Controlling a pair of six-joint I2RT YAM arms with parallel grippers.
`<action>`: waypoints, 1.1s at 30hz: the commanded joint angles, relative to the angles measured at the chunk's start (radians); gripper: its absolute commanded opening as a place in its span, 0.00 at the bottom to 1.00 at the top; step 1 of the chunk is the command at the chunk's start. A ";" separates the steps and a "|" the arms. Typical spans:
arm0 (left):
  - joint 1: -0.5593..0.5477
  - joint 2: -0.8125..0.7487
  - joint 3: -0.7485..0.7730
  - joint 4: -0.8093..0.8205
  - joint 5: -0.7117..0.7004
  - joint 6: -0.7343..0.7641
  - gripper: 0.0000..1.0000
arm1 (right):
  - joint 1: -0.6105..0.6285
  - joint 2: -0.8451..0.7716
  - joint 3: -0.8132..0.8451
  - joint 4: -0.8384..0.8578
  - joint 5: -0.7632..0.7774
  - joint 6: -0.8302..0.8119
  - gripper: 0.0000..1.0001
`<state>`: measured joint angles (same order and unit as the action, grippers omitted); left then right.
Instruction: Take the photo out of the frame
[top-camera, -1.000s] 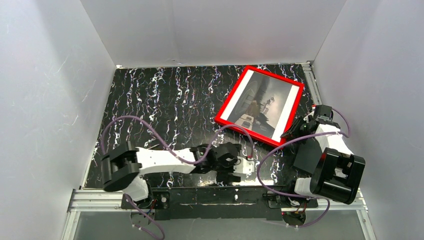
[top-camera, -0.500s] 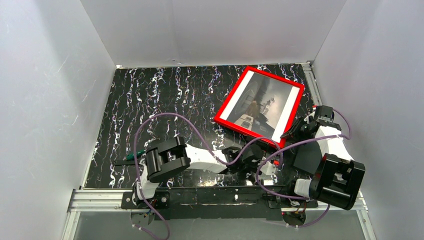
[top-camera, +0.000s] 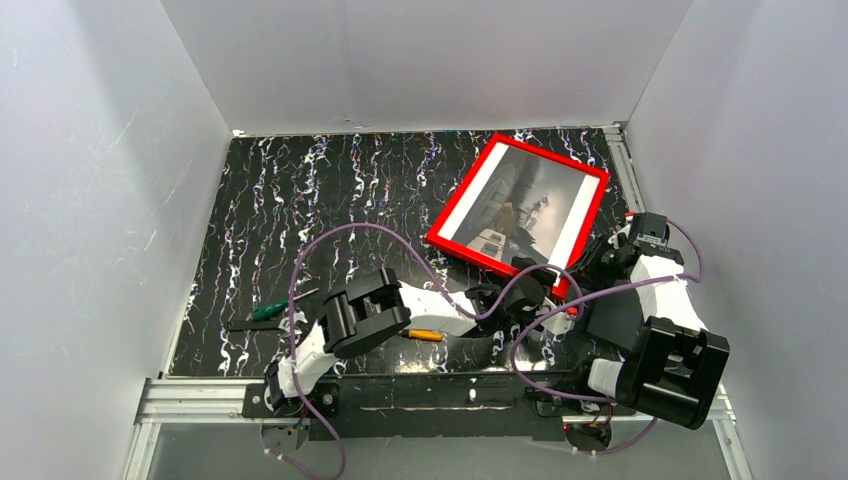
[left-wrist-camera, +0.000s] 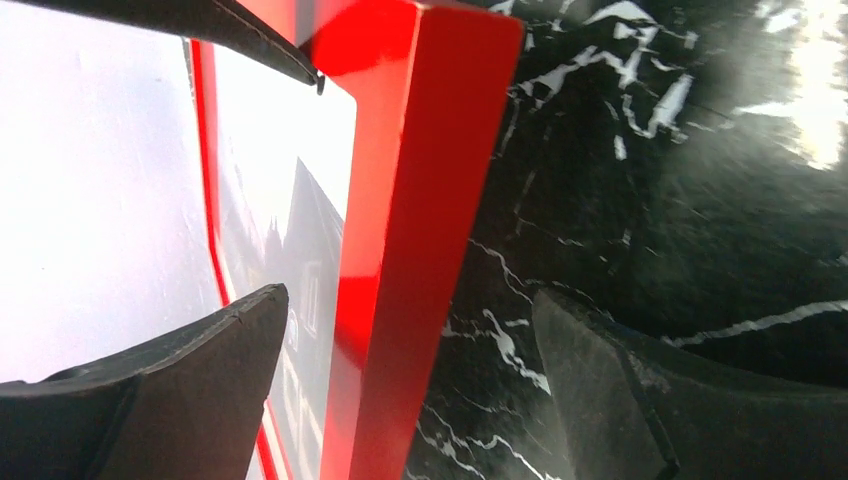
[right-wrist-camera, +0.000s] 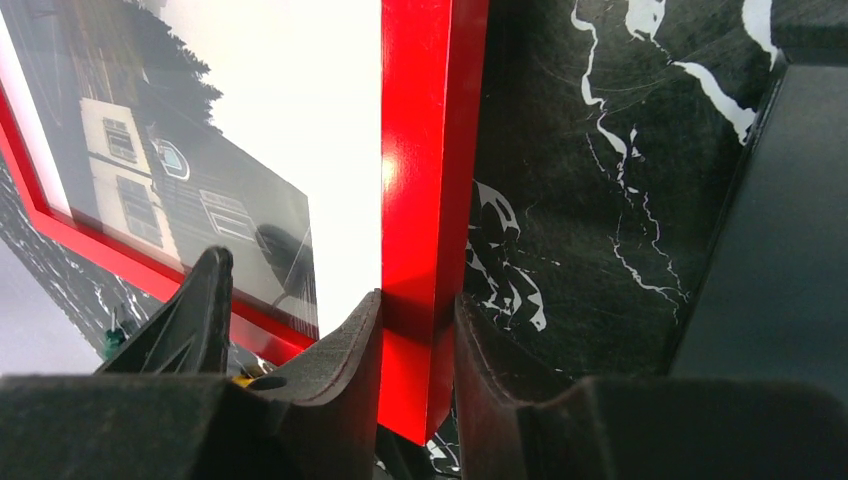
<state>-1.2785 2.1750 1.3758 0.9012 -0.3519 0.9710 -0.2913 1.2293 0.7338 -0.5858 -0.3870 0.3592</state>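
The red frame (top-camera: 461, 190) stands at the back right of the table, tipped up, with the photo (top-camera: 525, 205) inside it behind glass. My right gripper (top-camera: 598, 262) is shut on the frame's near right edge; in the right wrist view the fingers (right-wrist-camera: 350, 350) pinch the red rim (right-wrist-camera: 430, 150) beside the photo (right-wrist-camera: 200, 170). My left gripper (top-camera: 530, 277) is open at the frame's near edge. In the left wrist view the red rim (left-wrist-camera: 420, 200) stands between the spread jaws without touching them, and the photo (left-wrist-camera: 270, 200) is to its left.
A green-handled screwdriver (top-camera: 268, 311) lies at the near left. A small orange cylinder (top-camera: 423, 335) lies near the front edge under the left arm. A dark flat panel (top-camera: 612, 312) lies by the right arm. White walls surround the marbled black table (top-camera: 330, 200).
My left arm has swung right from the near middle to the frame's near edge, uncovering the screwdriver and the orange cylinder. The right gripper has kept its hold on the frame.
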 joint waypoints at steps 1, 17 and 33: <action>0.017 0.093 0.017 -0.043 -0.012 0.036 0.89 | 0.003 -0.046 0.025 -0.017 -0.085 0.007 0.01; 0.016 0.100 0.029 0.023 -0.067 0.101 0.32 | 0.006 -0.040 0.030 -0.021 -0.086 0.008 0.01; 0.009 -0.126 -0.078 -0.145 -0.134 -0.079 0.00 | 0.006 -0.274 0.287 -0.295 0.347 0.104 0.71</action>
<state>-1.2701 2.1906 1.3296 0.8993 -0.4385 1.0744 -0.2867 1.0298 0.9623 -0.7975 -0.2241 0.4278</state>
